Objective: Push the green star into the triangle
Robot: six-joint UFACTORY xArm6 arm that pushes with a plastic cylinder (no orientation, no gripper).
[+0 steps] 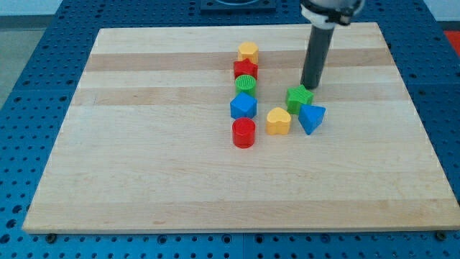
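Observation:
The green star lies right of the board's middle. The blue triangle lies just below and right of it, touching it or nearly so. My tip stands at the star's upper right edge, very close to it or touching. The dark rod rises from there to the view's top.
A yellow heart lies left of the triangle. A column to the left holds a yellow block, a red block, a green cylinder, a blue block and a red cylinder. The wooden board sits on a blue perforated table.

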